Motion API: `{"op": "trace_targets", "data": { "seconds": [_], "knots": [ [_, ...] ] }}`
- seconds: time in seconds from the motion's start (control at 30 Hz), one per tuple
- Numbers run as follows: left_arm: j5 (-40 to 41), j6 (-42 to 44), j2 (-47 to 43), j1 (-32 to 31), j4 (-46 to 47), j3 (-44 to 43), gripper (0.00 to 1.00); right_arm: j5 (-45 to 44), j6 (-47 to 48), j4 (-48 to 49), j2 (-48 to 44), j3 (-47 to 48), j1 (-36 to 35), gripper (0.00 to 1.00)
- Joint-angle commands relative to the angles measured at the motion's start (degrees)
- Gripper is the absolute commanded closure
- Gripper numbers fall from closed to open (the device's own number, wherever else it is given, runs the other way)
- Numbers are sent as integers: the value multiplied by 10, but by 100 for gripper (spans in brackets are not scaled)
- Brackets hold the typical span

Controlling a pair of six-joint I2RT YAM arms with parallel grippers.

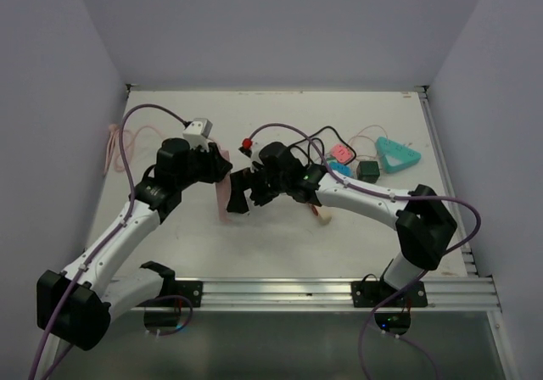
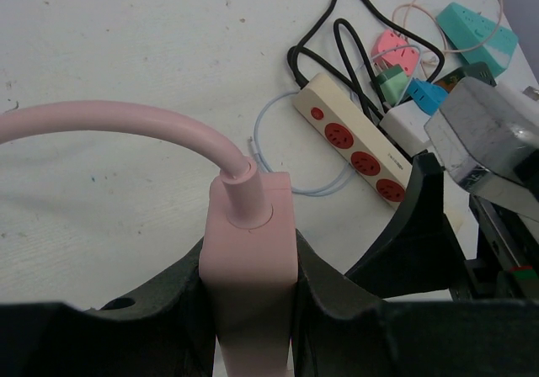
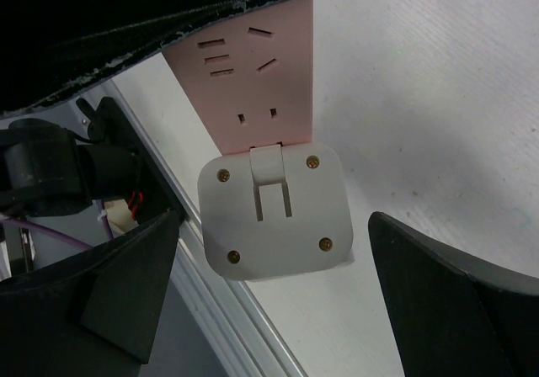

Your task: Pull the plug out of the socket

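Bench of white board, walled on three sides. Your two arms reach in from its near edge and meet over the pink power strip, the landmark for everything below.

Your left gripper has its fingers clamped on the strip's two long sides. It appears to hold the strip up off the bench. A thick pink cable leaves the strip's upper end and arcs away to the left.

To the right of the strip, well apart from it, lie a cream socket bar with red outlets, a loop of black cable and a teal triangular adapter.

The white plug sits at the strip's other end, just past the left fingers' hold. It is a square block with rounded corners and four brass screws. Your right gripper has its fingers spread wide, one on each side of the plug, and neither touches it.

The plug looks like hard, smooth plastic: light, stiff, and likely slippery on its rounded corners. Take it on two opposite flat sides, close to the strip. The pins will probably resist, so pull straight out along them, not at an angle. The strip could slide or twist in the left fingers as the plug lets go.
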State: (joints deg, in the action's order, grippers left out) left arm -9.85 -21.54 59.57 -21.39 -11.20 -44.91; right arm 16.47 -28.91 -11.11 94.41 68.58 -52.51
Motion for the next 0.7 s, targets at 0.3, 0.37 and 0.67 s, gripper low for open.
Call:
{"op": "trace_targets", "data": {
  "seconds": [0.3,0.37,0.67],
  "knots": [
    [-27,-12,-28,-1,59,-24,100,5,12,14,16,25,-15,28],
    [-31,-6,-28,-1,59,-23,100,-1,16,9,12,24,-15,48],
    [-46,4,-23,-1,43,-19,89,-25,27,-8,-10,25,-15,100]
  ]
}}
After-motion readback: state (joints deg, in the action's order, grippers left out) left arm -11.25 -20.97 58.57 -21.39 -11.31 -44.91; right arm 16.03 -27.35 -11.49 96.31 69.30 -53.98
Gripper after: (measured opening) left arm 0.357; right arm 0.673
